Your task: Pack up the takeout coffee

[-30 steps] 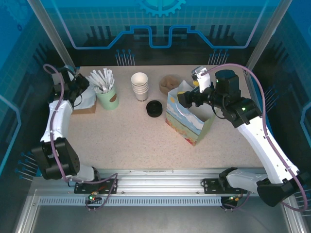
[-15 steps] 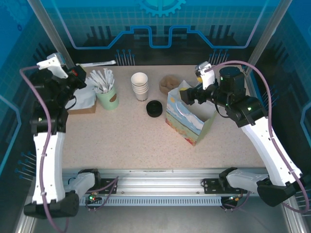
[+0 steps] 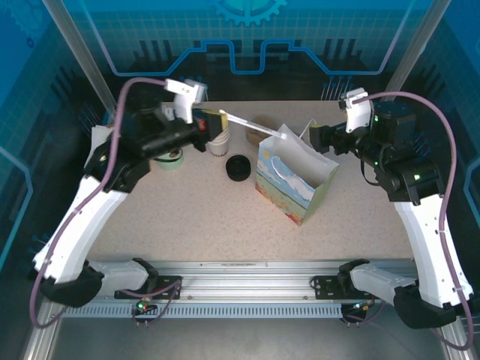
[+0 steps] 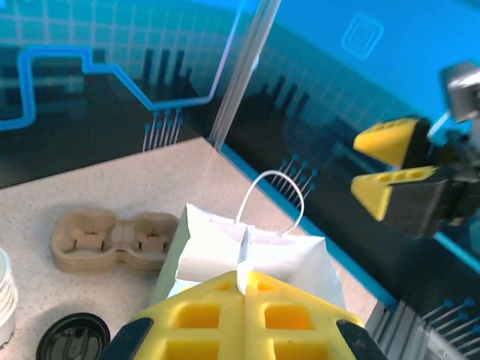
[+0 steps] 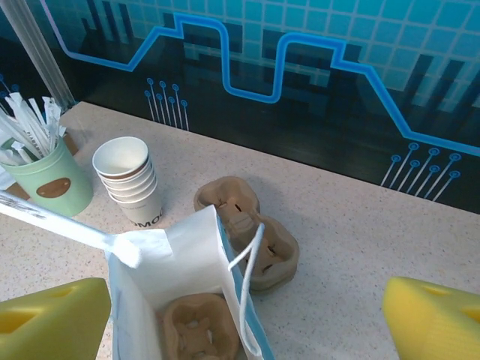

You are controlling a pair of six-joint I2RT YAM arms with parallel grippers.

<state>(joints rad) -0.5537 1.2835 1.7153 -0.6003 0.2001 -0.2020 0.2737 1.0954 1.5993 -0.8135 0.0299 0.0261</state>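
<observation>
Left wrist, fingers (image 4: 202,311) pinching straw (image 4: 243,262), bag (image 4: 289,255) beyond

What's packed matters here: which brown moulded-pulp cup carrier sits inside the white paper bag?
The brown pulp carrier seen down inside the open white paper bag from the right wrist; the other carrier lies outside, on the speckled table behind the bag.

Left hand (image 4: 246,289): pinching thin white paper stick (image 4: 243,259)
White paper bag (image 4: 300,259): just beyond the hand, loop handle upright
Brown pulp cup carrier (image 4: 112,238): flat on speckled worktop (image 4: 112,195), left of bag
</observation>
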